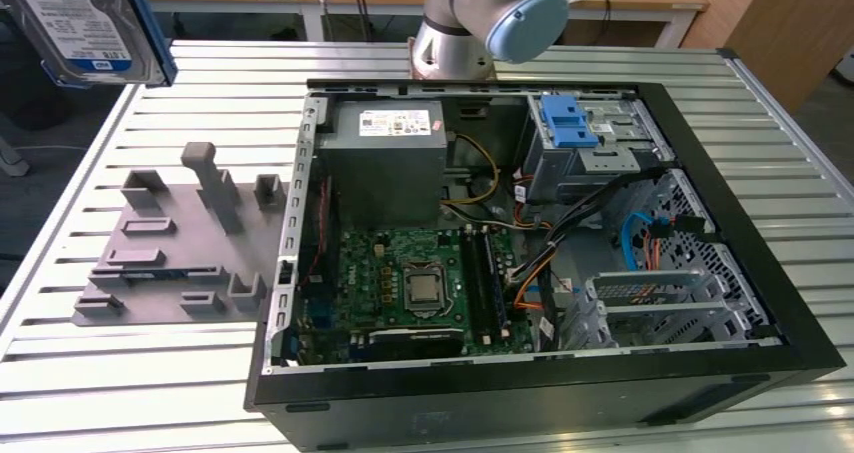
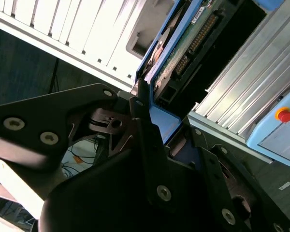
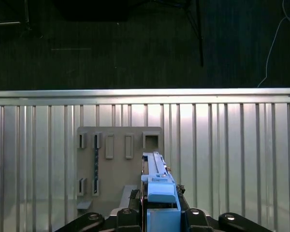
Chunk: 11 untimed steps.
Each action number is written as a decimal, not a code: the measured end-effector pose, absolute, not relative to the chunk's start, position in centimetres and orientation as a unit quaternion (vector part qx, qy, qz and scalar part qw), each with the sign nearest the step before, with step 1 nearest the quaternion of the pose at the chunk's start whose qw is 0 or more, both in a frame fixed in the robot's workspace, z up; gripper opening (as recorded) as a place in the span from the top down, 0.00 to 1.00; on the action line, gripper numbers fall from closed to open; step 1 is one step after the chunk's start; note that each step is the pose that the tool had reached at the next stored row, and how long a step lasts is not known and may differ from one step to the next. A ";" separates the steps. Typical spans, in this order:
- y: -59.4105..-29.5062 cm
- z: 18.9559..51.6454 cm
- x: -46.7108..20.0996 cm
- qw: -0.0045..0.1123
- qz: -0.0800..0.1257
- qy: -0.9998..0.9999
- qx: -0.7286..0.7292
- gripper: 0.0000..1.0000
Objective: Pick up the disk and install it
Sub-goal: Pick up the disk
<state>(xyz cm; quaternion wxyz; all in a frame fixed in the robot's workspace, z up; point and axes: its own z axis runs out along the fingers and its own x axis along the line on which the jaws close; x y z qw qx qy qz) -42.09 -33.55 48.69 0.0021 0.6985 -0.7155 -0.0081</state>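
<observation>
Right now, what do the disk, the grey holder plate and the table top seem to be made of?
The disk looks like a silver metal body with a glossy label, framed by a blue rail of smooth moulded plastic. The holder plate is matte grey, probably plastic: dull, uniform, blocky slots. The table top looks like aluminium: ribbed slats with a brushed sheen.

Metal disk (image 1: 83,23) edged in blue plastic; ribbed, satin-metal table (image 1: 147,373).
</observation>
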 end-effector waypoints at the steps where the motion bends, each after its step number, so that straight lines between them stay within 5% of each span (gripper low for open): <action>1: -33.6 48.9 -42.1 0.002 -0.008 -0.716 0.699 0.64; 11: -33.9 50.1 -41.5 0.002 -0.009 -0.716 0.699 0.64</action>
